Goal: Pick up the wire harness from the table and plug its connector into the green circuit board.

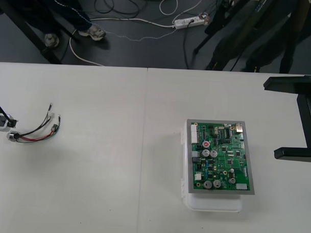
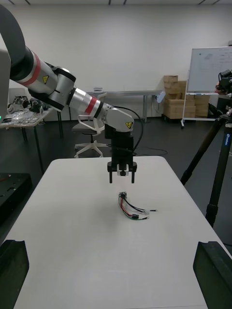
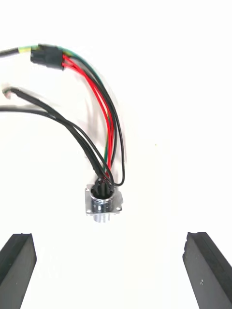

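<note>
Jaws gape on both. Left gripper [image 2: 122, 180] hovers, seemingly just above the harness [image 1: 36, 133] by the tabletop's left edge: pre-grasp. Next, lower and close on its socket [image 3: 102, 202]. Right gripper [image 1: 298, 119] waits at the right edge.

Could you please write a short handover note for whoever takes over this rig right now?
Left end effector: open, hovering at the socket end of the wire harness.
Right end effector: open, waiting at the right of the table, beyond the green circuit board.
Harness lies on the table's left, far from the board, plug free.
Done: nothing grasped.
Left: grasp, carry, plug in.
</note>
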You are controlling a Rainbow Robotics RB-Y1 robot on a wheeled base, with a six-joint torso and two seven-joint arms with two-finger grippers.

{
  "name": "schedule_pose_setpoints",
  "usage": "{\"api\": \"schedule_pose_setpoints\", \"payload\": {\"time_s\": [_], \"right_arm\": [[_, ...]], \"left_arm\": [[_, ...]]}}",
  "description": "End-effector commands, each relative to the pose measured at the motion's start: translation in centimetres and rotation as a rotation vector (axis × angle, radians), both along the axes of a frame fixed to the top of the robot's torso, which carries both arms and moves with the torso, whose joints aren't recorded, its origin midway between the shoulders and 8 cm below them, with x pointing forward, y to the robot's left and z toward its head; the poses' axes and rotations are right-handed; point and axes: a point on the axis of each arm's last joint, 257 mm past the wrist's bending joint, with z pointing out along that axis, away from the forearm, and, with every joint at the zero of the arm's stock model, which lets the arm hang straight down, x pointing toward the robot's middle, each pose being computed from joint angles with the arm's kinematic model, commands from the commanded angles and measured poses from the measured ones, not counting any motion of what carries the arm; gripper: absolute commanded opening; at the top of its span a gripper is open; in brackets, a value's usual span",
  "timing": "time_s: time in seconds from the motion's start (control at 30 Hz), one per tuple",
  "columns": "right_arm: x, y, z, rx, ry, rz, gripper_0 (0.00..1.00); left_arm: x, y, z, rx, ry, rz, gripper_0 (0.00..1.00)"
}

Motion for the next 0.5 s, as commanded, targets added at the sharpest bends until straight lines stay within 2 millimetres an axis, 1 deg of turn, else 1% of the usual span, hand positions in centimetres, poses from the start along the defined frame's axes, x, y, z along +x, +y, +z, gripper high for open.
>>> {"api": "schedule_pose_setpoints", "payload": {"time_s": [0.03,0.3,0.43,0.5], "right_arm": [[-0.5,0.1,0.0,-0.009,-0.04,-0.002,1.0],[-0.4,0.0,-0.1,-0.007,-0.032,-0.004,1.0],[-0.4,0.0,-0.1,-0.007,-0.032,-0.004,1.0],[-0.4,0.0,-0.1,-0.007,-0.032,-0.004,1.0]], "left_arm": [[2.3,-0.5,0.0,-0.007,-0.07,-0.06,0.9],[4.0,-0.3,-1.3,-0.021,-0.114,-0.025,0.9],[4.6,0.1,-2.1,-0.024,-0.138,0.006,0.9],[4.9,0.4,-2.1,-0.024,-0.147,0.019,0.9]]}}
